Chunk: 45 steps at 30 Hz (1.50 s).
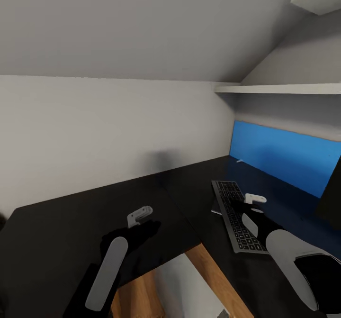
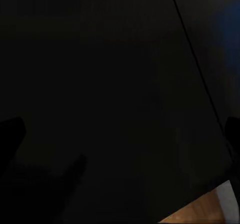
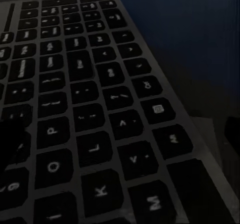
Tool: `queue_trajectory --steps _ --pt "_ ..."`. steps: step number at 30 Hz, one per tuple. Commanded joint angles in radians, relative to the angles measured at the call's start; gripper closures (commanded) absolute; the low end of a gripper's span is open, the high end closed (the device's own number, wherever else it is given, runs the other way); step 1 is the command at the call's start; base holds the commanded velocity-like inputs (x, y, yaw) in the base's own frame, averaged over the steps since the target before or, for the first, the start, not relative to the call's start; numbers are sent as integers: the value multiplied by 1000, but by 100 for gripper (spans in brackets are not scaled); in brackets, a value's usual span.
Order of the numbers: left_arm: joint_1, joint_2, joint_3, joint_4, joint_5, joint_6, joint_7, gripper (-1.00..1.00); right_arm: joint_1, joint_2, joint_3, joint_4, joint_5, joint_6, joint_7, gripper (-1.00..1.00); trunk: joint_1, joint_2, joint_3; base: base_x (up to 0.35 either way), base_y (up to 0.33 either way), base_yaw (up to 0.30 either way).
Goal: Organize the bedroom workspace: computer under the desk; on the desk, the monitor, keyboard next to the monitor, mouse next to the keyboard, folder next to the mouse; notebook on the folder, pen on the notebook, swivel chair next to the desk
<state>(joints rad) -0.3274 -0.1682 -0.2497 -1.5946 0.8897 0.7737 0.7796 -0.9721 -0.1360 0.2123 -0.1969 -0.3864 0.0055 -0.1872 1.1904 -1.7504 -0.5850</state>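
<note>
A flat grey rectangular keyboard with black keys [image 1: 238, 221] lies on the glossy black top of the L-shaped desk [image 1: 71, 223], running away from the robot toward the bright blue back panel [image 1: 284, 154]. A dark slab cut off at the head view's right edge [image 1: 331, 195] is probably the black-fronted monitor; if so, the keyboard is already near it. The right gripper [image 1: 250, 203] hovers low over the keyboard's far half, its wrist camera looking along the key rows [image 3: 90, 108] from very close. The fingers read only as dark shapes at the frame's sides, so whether they are spread or pinched cannot be told. The left gripper [image 1: 139, 216] hangs over the bare desktop near the inner corner, apparently carrying nothing, though its finger state is likewise unreadable against the black surface [image 2: 100, 83].

The step in hand looks like settling or releasing the keyboard beside the monitor. Doing it well means keeping the keyboard flat on the top, roughly square to the blue panel, well back from the front edge above the light wood floor [image 1: 142, 294]. Bare desktop should remain beside it for the mouse and folder. Lifting the fingers straight up on release would avoid dragging it askew.
</note>
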Motion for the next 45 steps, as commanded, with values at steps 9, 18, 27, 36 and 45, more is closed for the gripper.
queue_trajectory --steps 9,18,27,36,45 --pt "-1 1 0 -1 9 1 10 -100 0 -1 9 -1 -9 -1 -5 -100 -1 -1 -1 -57 0 0" --pt "-1 1 1 -1 10 1 10 -100 0 -1 9 0 -9 0 -5 -100 -1 -1 -1 -168 0 0" --pt "-1 1 2 -1 11 1 11 -100 0 -1 7 1 -9 26 -5 -100 -1 -1 -1 -11 0 0" --pt "-1 0 4 -1 11 1 12 -100 0 -1 7 1 -10 48 -3 -100 11 -22 -10 0 0 0" --pt "-1 0 4 -1 12 1 12 -100 0 -1 6 -1 -11 47 4 -100 11 -22 -10 0 0 0"
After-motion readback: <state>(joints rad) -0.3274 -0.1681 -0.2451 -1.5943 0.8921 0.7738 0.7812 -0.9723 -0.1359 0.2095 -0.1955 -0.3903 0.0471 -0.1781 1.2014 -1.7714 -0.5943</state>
